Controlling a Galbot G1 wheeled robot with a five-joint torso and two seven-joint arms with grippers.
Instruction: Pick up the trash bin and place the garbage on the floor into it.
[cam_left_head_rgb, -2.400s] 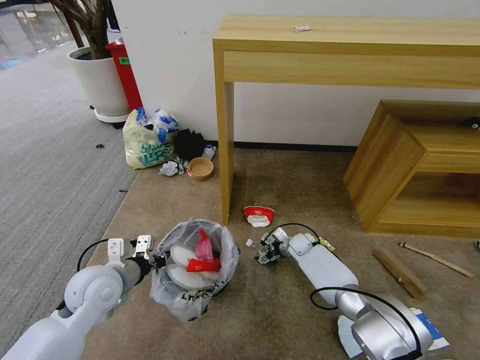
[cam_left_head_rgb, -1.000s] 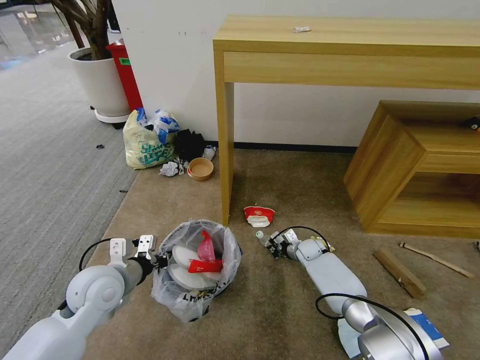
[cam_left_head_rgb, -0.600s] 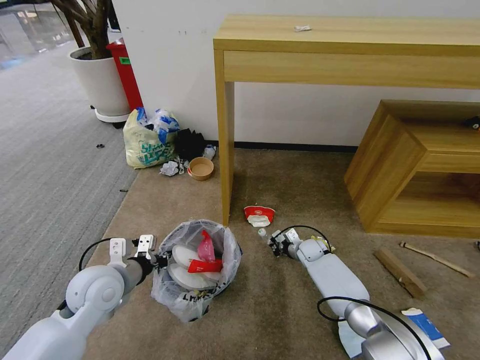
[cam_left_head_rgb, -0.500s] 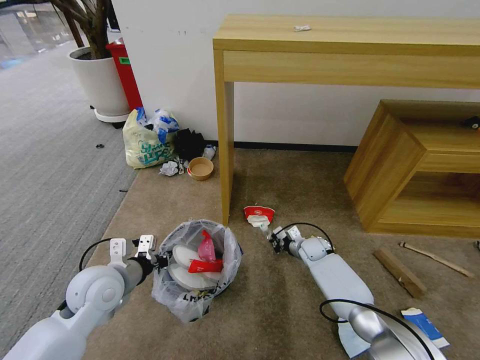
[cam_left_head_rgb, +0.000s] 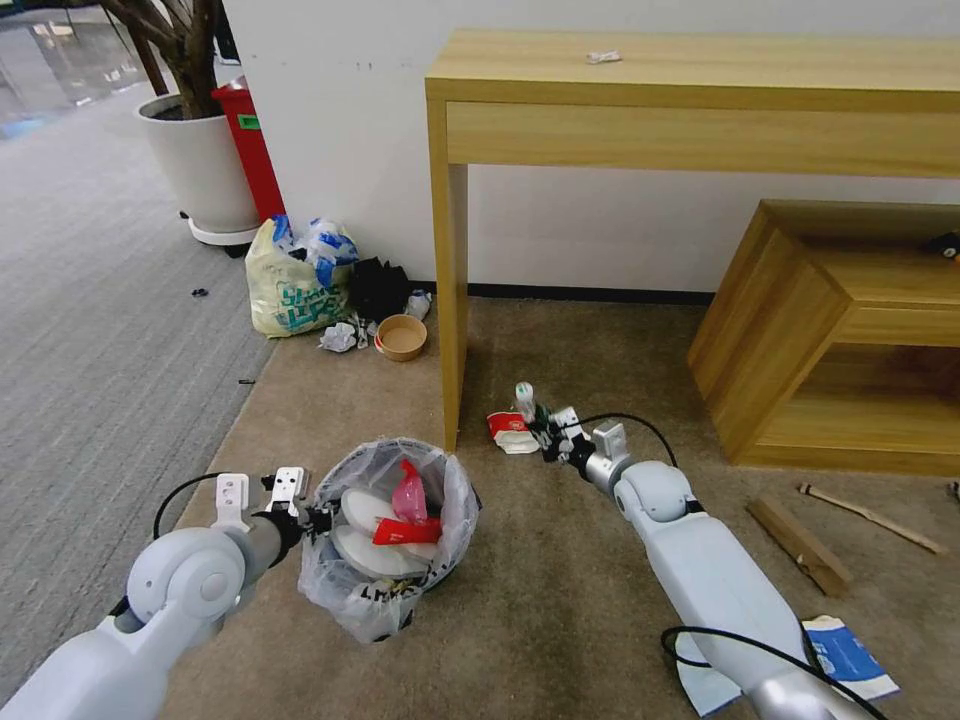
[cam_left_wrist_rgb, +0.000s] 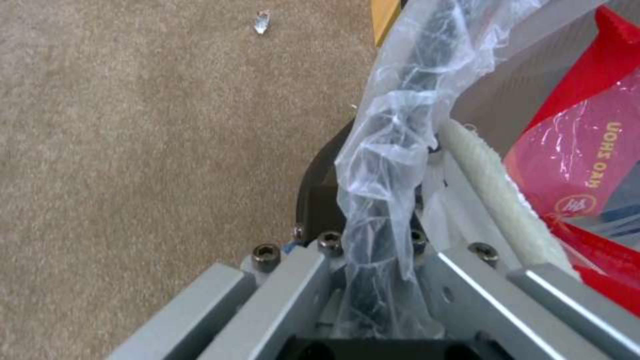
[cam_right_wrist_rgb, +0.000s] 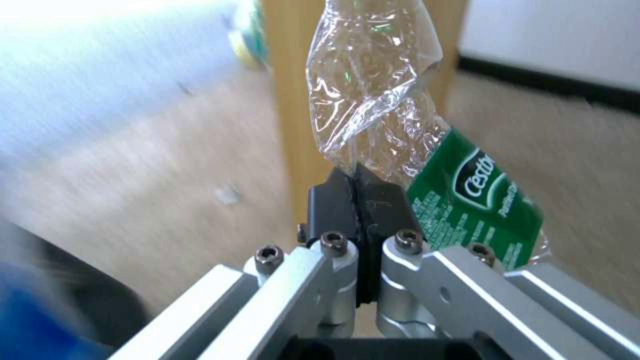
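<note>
Beige-brown short-pile carpet (cam_left_head_rgb: 560, 600) is seen across the foreground, bordered by grey ribbed carpet (cam_left_head_rgb: 90, 350) on the left side. Nearest, a blue and white carton (cam_left_head_rgb: 845, 655) lies flat by the carpet's near right corner. At the near left, the small round black trash bin (cam_left_head_rgb: 385, 535), lined with crinkly clear plastic, is held at its rim by the left tool (cam_left_head_rgb: 300, 515), whose jaws are clamped over the rim and liner, as confirmed in the left wrist view (cam_left_wrist_rgb: 373, 240). White slippers (cam_left_head_rgb: 365, 530) and a red wrapper (cam_left_head_rgb: 408, 528) are contained in the bin. Farther in, the right tool (cam_left_head_rgb: 548, 435) is raised above the carpet and closed narrowly on a crushed clear plastic bottle with a green label (cam_right_wrist_rgb: 400, 145). Just beyond it, a red and white packet (cam_left_head_rgb: 512, 430) rests beside the wooden counter's leg (cam_left_head_rgb: 452, 300). To the right, a wooden board (cam_left_head_rgb: 800, 545) and a wooden stick (cam_left_head_rgb: 870, 518) lie near a low wooden shelf (cam_left_head_rgb: 840, 340).
</note>
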